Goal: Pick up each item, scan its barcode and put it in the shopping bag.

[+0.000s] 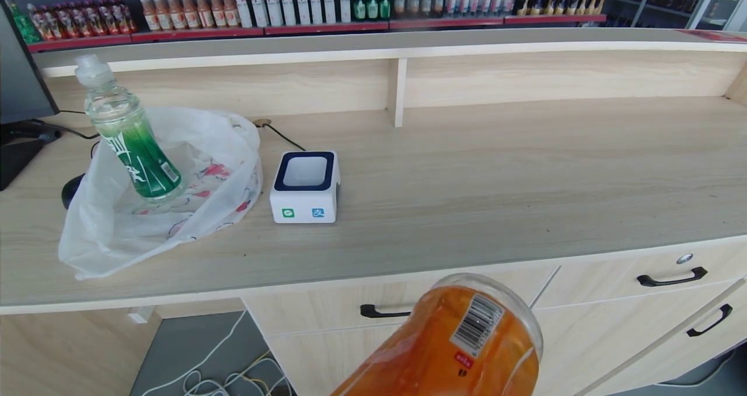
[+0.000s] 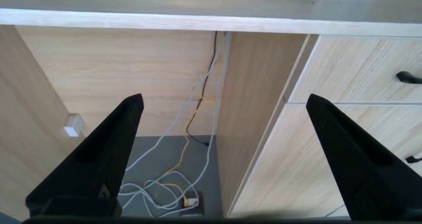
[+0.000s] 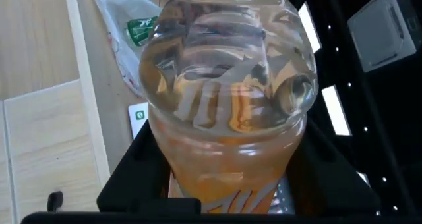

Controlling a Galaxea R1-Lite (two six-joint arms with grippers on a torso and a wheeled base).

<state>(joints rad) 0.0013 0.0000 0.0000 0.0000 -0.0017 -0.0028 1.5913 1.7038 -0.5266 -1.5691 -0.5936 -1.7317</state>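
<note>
- Orange bottle (image 1: 455,343) is sitting clenched in the right jaws before the bench (image 1: 496,180) edge, its long axis tilting up toward it, barcode (image 1: 477,323) facing upward.
- Left jaws are hanging released just off the bench's front edge.
- Scanner (image 1: 304,186) is lying ahead and to the left, with the shopping bag (image 1: 105,238) just left of it and a green bottle (image 1: 137,145) inside.

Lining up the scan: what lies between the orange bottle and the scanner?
Head view: only bare counter lies between the orange bottle and the scanner.
</note>
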